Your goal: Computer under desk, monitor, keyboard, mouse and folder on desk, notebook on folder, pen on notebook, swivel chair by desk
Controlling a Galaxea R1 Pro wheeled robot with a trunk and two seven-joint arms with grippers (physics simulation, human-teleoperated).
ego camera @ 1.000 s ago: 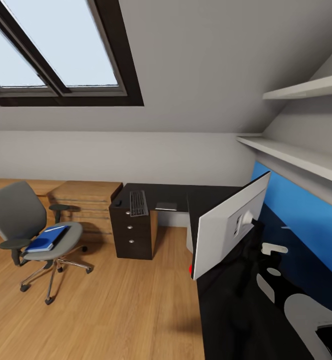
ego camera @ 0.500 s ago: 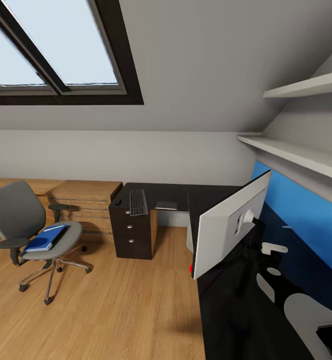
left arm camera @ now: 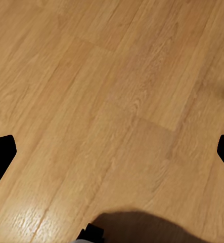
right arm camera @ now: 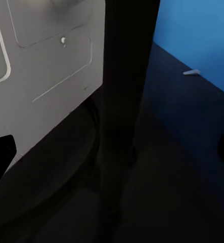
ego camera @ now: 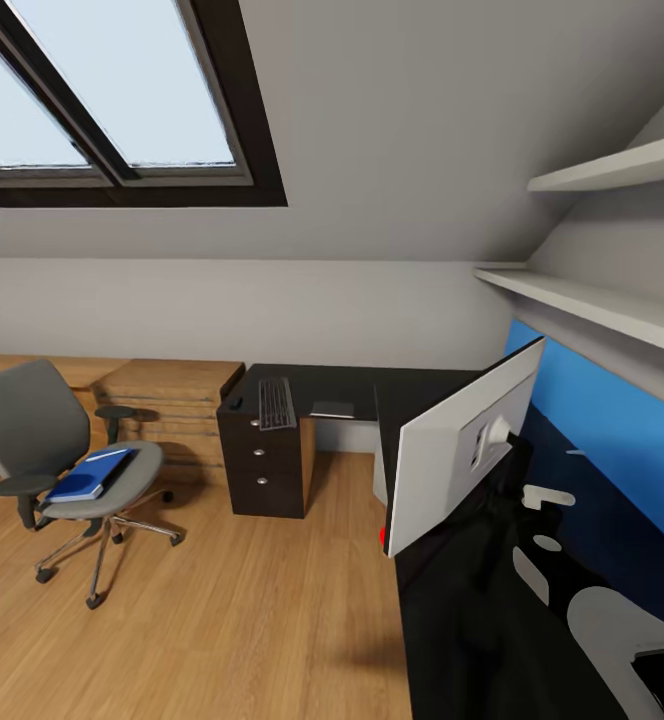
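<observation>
The grey swivel chair (ego camera: 34,430) stands at the left on the wood floor, apart from the desk, with the blue folder (ego camera: 90,476) on its seat. On the black L-shaped desk (ego camera: 422,385), the keyboard (ego camera: 275,403) lies over the drawers, the small black mouse (ego camera: 237,405) beside it and a flat grey notebook (ego camera: 332,409) further right. The monitor (ego camera: 462,450) stands on the near wing, its pale back (right arm camera: 41,61) toward me. My right gripper (right arm camera: 112,152) hangs open over the desk by the monitor's stand (right arm camera: 124,101). My left gripper (left arm camera: 112,152) is open above bare floor. Computer and pen: cannot tell.
A light wooden drawer chest (ego camera: 172,400) sits against the far wall between chair and desk. Two white shelves (ego camera: 592,310) run above the blue back panel (ego camera: 612,430). A small white sliver (right arm camera: 191,72) lies on the desk near that panel. A skylight (ego camera: 102,100) slopes overhead.
The whole head view has shifted very slightly. The chair, the folder and the things on the desk have not moved.
</observation>
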